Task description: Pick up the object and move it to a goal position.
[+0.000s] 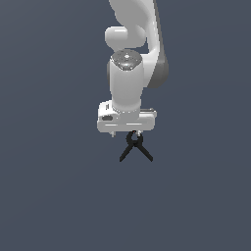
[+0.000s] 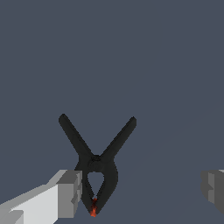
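The pincer (image 2: pixel 140 192) stands wide open, released, holding nothing. In the wrist view its two grey fingertips (image 2: pixel 70 192) sit far apart, one on each side of the frame. The black clamp (image 2: pixel 97 164) lies between them, close against one fingertip and well apart from the other. Whether that fingertip actually touches the clamp's looped body is not clear.

The clamp is small and black, narrower than the open pincer. Two thin handles spread in a V from a pivot, and beyond the pivot two curved arms close into a loop that ends in a small red-orange tip. It rests on the plain dark blue-grey tabletop (image 2: pixel 166 65).

In the exterior view the white arm (image 1: pixel 128 83) comes down from the top of the frame with the wrist pointing straight down. The hand block sits low, just above the clamp (image 1: pixel 136 148), whose legs splay out beneath it in an inverted V.
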You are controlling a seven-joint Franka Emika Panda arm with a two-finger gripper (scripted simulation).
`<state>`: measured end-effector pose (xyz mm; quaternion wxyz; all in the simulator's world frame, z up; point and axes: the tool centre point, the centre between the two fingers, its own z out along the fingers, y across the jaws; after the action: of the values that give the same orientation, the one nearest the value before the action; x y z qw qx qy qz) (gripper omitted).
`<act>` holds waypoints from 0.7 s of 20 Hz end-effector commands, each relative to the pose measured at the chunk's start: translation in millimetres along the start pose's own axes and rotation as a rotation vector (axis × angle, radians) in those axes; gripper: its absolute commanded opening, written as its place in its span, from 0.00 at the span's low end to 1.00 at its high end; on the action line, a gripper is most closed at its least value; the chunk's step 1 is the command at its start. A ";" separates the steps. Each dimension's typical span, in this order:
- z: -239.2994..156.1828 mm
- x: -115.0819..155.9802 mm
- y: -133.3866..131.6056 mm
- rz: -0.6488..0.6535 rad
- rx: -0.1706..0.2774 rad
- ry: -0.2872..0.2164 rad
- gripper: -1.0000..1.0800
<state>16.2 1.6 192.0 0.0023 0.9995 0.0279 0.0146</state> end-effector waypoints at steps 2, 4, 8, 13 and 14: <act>0.2 -0.2 0.6 0.001 0.000 -0.001 0.62; 1.9 -2.1 5.1 0.009 -0.004 -0.007 0.62; 5.4 -6.7 15.8 0.027 -0.011 -0.022 0.62; 7.2 -5.9 15.2 0.034 -0.013 -0.020 0.62; 8.4 -5.7 15.3 0.039 -0.014 -0.019 0.62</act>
<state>11.4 -14.0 185.0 0.0087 0.9999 0.0108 0.0052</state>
